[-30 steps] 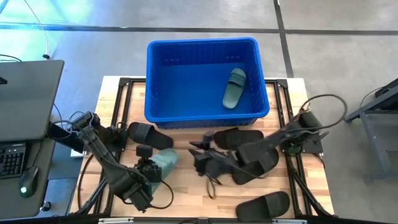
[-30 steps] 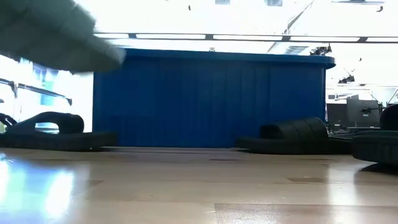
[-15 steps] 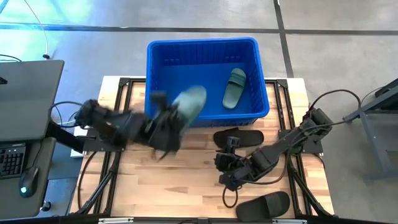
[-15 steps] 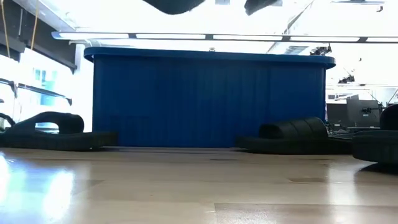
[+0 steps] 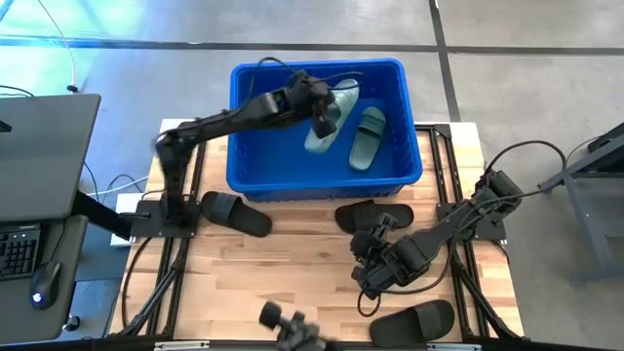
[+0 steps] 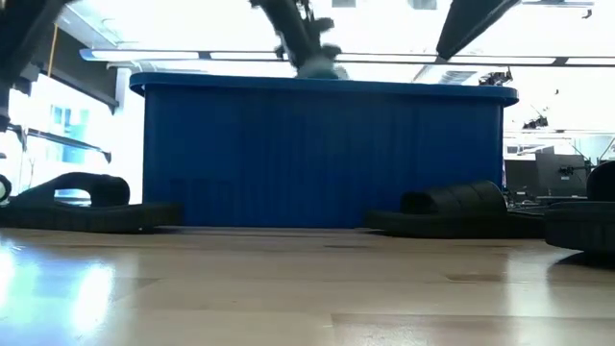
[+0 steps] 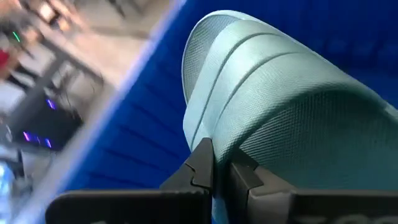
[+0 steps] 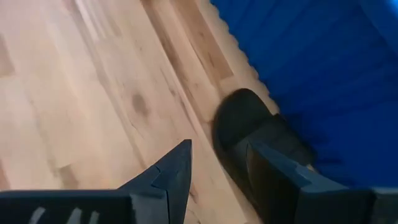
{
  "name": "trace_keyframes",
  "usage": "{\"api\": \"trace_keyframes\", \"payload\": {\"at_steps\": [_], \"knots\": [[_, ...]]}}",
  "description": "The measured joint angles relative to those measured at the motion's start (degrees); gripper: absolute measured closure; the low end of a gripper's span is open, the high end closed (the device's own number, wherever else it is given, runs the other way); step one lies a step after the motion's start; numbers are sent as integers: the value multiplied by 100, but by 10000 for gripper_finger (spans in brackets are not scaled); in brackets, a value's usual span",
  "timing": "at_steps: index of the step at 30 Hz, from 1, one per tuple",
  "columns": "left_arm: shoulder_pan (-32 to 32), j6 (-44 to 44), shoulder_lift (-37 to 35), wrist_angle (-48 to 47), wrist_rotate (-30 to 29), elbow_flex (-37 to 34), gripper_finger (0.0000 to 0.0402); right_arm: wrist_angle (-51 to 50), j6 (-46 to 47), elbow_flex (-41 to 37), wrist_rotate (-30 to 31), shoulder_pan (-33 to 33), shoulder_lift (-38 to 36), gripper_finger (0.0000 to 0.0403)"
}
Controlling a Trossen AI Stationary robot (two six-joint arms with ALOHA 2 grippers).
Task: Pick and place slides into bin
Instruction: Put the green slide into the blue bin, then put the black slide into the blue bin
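Slides lie split between bin and counter. High view: left hand holds a green slide above the bin, positioned for release; right hand hovers over the black slides. Left wrist view: fingers pinch its edge. Right wrist view: right hand spread, empty, beside a black slide.

arms: dark, slim, jointed | black cables looped alongside | jaws: black, angular

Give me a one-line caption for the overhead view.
Left claw holds a green sandal over the blue bin; right claw hovers by black sandals.
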Motion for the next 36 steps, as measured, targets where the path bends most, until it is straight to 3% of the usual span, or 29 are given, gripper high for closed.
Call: {"api": "trace_keyframes", "payload": {"at_steps": [6,13,26,36], "knots": [[311,-308,1067,564,49,-15,397,-19,23,0,62,30,2,261],[469,-745,1760,1122,110,-4,387,19,77,1,45,33,3,261],[616,-380,1900,1169,889,0,275,66,541,0,45,88,4,261],[568,-379,1900,1040,2148,633,225,74,1209,0,45,336,4,261]]}}
